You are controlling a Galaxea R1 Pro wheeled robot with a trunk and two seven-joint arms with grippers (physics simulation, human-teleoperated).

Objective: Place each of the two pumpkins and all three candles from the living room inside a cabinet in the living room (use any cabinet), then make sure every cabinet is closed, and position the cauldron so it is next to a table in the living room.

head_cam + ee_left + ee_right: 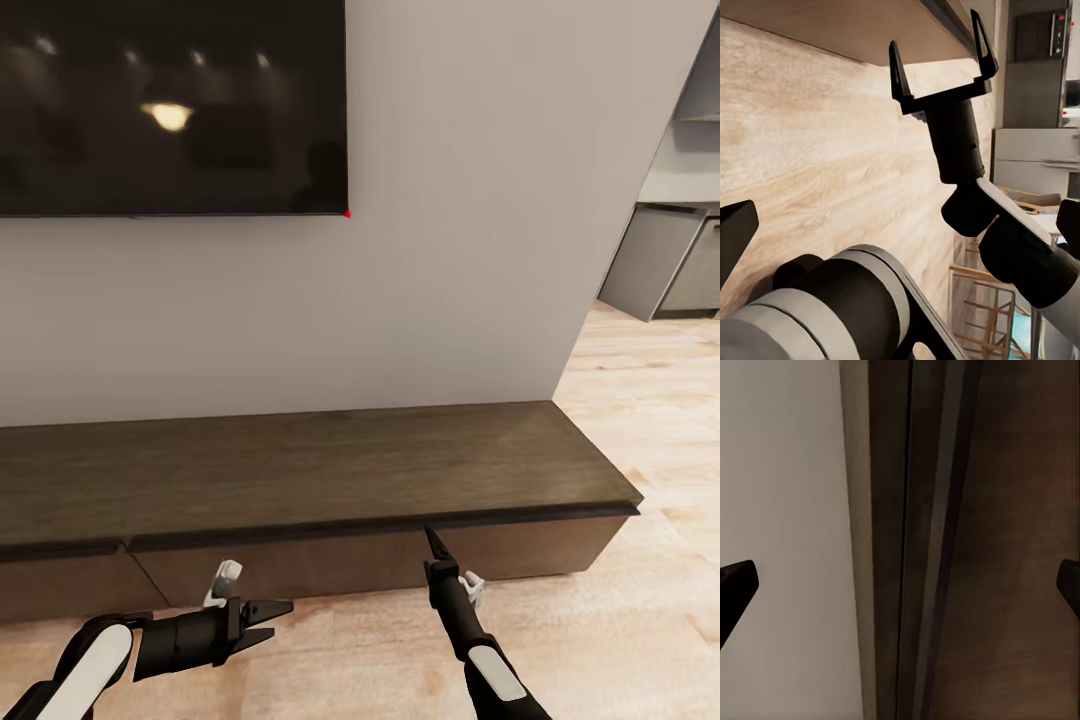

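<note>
The long, low dark-brown cabinet (300,470) is seen against the wall below a wall-mounted television (170,105), its flat drawer fronts shut and its top bare. The right gripper (432,540) is raised to the lip under the cabinet top, near the right end; in the left wrist view its fingers (898,75) are spread wide, released and holding nothing. The left gripper (275,618) is held low over the wooden floor (640,600), jaws parted and empty. Pumpkins and candles cannot be located here. Risk, as judged: the handleless front offers little purchase, so the fingertips may slip off the lip, leaving the drawer shut.
</note>
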